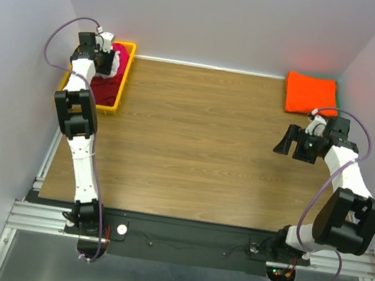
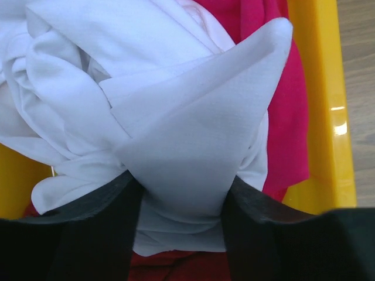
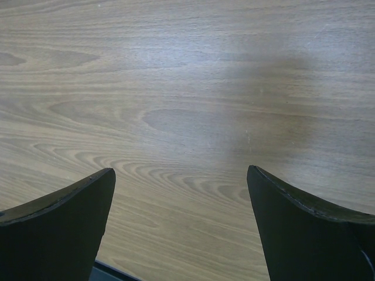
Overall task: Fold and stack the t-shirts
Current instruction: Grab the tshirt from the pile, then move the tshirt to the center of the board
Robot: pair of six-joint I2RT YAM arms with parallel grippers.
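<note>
My left gripper point(image 1: 112, 61) reaches into the yellow bin point(image 1: 125, 75) at the far left. In the left wrist view it point(image 2: 181, 193) is closing on a bunched fold of the white t-shirt point(image 2: 193, 134), which lies crumpled over a magenta t-shirt point(image 2: 290, 117) and a dark red t-shirt point(image 2: 176, 266). A folded bright orange t-shirt point(image 1: 311, 94) lies flat at the far right corner. My right gripper point(image 1: 287, 143) is open and empty, hovering over bare wood below the orange shirt; its view point(image 3: 181, 193) shows only tabletop.
The yellow bin's wall point(image 2: 316, 99) rises close to my left gripper's right side. The wooden table point(image 1: 201, 142) runs to grey walls at the back and sides. A metal rail point(image 1: 187, 239) holds the arm bases at the near edge.
</note>
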